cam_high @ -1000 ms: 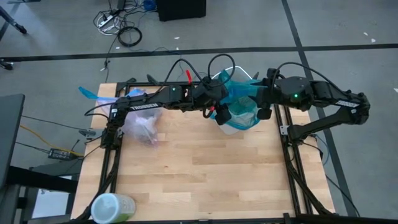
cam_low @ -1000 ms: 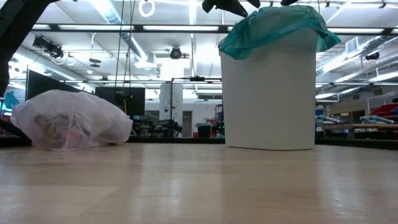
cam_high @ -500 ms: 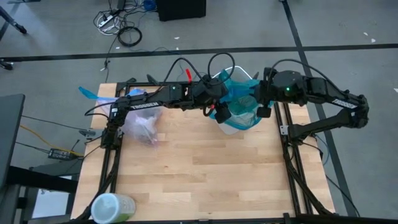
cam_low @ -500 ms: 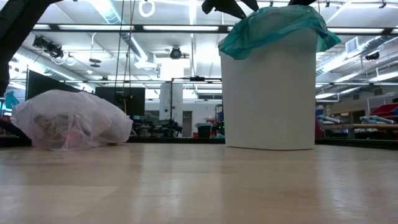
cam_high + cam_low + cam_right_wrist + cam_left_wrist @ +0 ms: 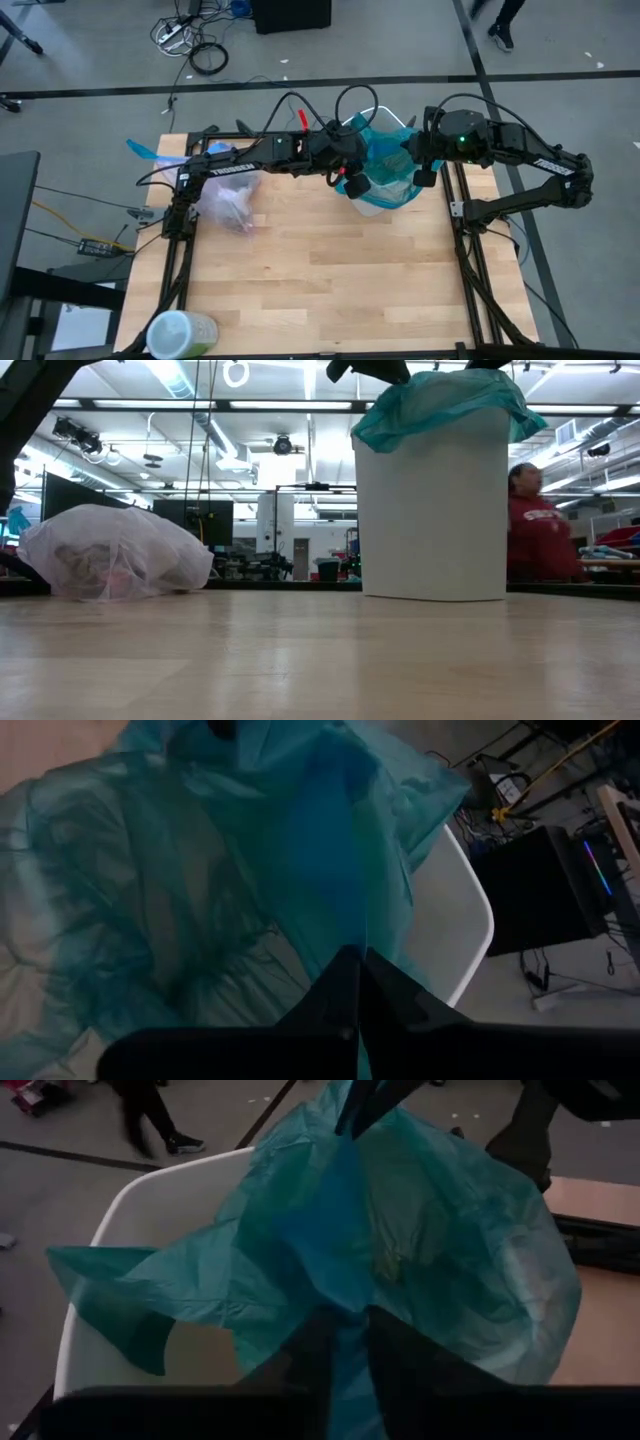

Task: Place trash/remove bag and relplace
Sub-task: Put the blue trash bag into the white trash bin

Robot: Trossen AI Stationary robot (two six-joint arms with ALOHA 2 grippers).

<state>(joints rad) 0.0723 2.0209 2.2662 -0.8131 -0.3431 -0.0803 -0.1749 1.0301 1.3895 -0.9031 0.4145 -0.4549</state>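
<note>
A white bin (image 5: 377, 208) stands at the table's far middle, lined with a teal-green bag (image 5: 385, 165) whose rim spills over the bin's top (image 5: 440, 405). My left gripper (image 5: 345, 1350) reaches in from the left and is closing on that film. My right gripper (image 5: 358, 985) comes from the right, shut on it. The pale pink-lavender bag (image 5: 228, 200) lies on its underside at the table's far left. The trash shows dimly inside it (image 5: 90, 565). My left gripper is closing on a gathered fold of the teal-green bag's rim (image 5: 345, 1315) between its two fingers, on the bin's left side. It comes from the table's left, slanting down. The film spreads away slack over the bin's mouth. My right gripper pinches the teal-green bag's rim (image 5: 352, 930) between its shut fingers, on the bin's right side. It comes from the table's right, slanting down. The film fans out loose from the fingers into the bin.
A green-and-white canister (image 5: 180, 335) lies at the table's near left corner. The bare wooden top (image 5: 330, 280) stretches in front of the bin. A person in red (image 5: 540, 530) stands in the room beyond the table.
My right arm has swung a little toward the bin and the table's far edge. The bin, the teal-green bag and the pink-lavender bag have stayed where they were. A person has walked into the low view behind the bin.
</note>
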